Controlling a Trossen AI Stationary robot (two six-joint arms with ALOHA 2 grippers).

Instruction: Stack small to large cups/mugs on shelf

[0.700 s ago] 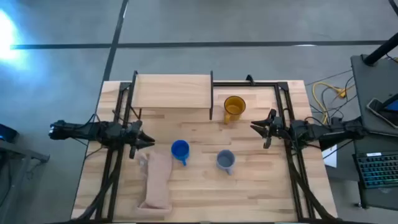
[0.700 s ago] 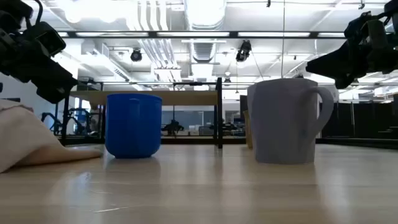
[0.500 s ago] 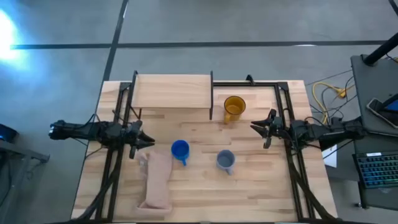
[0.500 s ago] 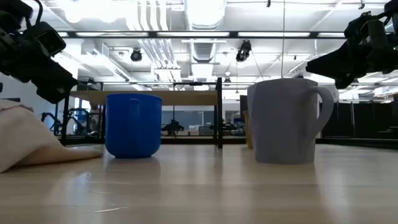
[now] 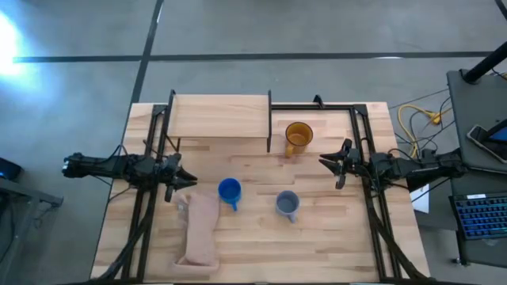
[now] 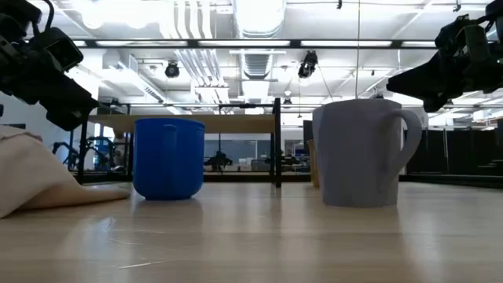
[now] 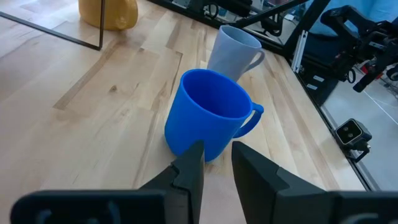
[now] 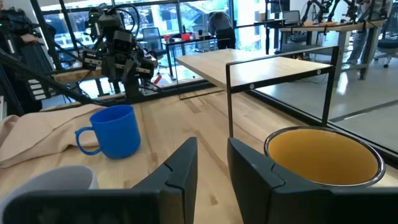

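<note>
The small bright blue mug [image 5: 229, 190] stands upright on the table, just right of my left gripper [image 5: 192, 181]. In the left wrist view it [image 7: 208, 115] sits right in front of the fingers. The grey-blue mug [image 5: 287, 203] stands upright to its right. The amber-yellow mug [image 5: 298, 136] stands beside the shelf's right post, left of my right gripper [image 5: 322, 162]. The shelf [image 5: 219, 115], a pale board on a black frame, stands at the far left. Both grippers hover above the table, shut with a narrow gap and holding nothing.
A beige cloth [image 5: 200, 229] lies bunched at the near left, next to the blue mug and under my left gripper. Black frame rails [image 5: 368, 198] run along both table sides. Bare tabletop lies between the mugs and the near edge.
</note>
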